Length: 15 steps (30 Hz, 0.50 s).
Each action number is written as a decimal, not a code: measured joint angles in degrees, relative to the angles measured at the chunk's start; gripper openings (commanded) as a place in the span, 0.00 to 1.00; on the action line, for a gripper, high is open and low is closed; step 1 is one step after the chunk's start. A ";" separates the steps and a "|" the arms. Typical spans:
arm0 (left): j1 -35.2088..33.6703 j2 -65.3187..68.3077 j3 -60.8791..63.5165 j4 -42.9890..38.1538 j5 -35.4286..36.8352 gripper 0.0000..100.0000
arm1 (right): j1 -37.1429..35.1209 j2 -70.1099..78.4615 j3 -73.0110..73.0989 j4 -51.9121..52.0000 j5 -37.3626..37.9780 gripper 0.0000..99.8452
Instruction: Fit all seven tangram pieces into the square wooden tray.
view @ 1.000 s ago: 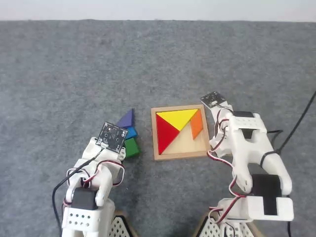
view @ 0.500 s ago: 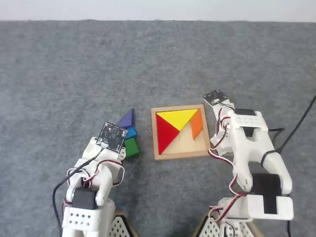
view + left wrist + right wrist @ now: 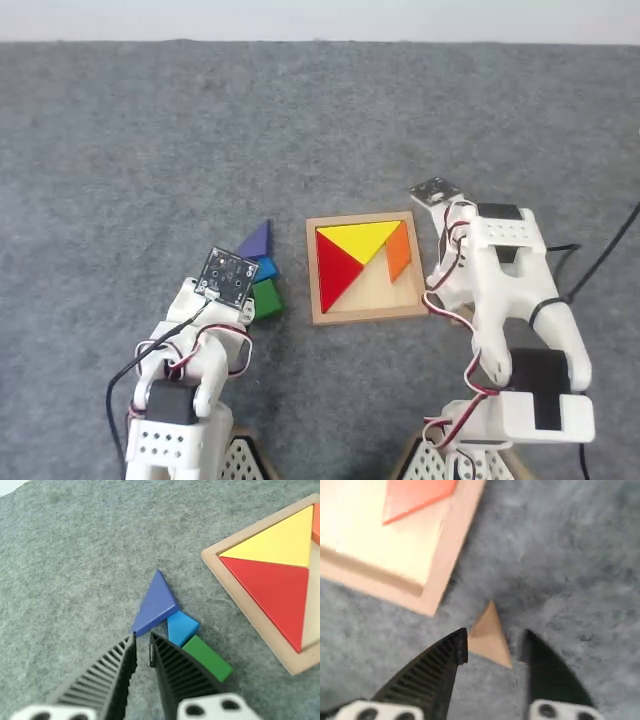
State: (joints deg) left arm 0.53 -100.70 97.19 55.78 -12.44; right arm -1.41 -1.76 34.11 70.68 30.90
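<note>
The square wooden tray (image 3: 316,270) lies mid-table and holds a yellow triangle (image 3: 358,238), a red triangle (image 3: 336,270) and an orange piece (image 3: 399,251). Left of it on the cloth lie a purple triangle (image 3: 256,240), a blue piece (image 3: 267,268) and a green piece (image 3: 267,298). My left gripper (image 3: 142,641) is slightly open with nothing in it, its tips just short of the purple triangle (image 3: 157,602). My right gripper (image 3: 492,641) is open astride a small tan triangle (image 3: 489,634) on the cloth, just off a corner of the tray (image 3: 455,540).
Grey cloth covers the whole table. The left arm (image 3: 200,350) stands at the front left and the right arm (image 3: 505,290) runs along the tray's right side. Part of the tray floor (image 3: 380,288) is bare wood.
The right arm has shifted a little toward the far side of the table beside the tray. The left arm and all the pieces have stayed put.
</note>
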 measured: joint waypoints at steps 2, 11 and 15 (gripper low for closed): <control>0.00 0.00 0.00 0.00 0.00 0.05 | 0.00 0.00 -0.09 1.14 2.90 0.34; 0.00 0.00 0.00 0.00 0.00 0.05 | -0.09 0.00 4.92 0.00 10.55 0.32; 0.00 0.00 0.00 0.00 0.00 0.05 | -0.09 0.09 6.59 -2.90 11.08 0.25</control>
State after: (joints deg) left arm 0.53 -100.70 97.19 55.78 -12.44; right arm -1.49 -1.67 40.70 67.78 41.98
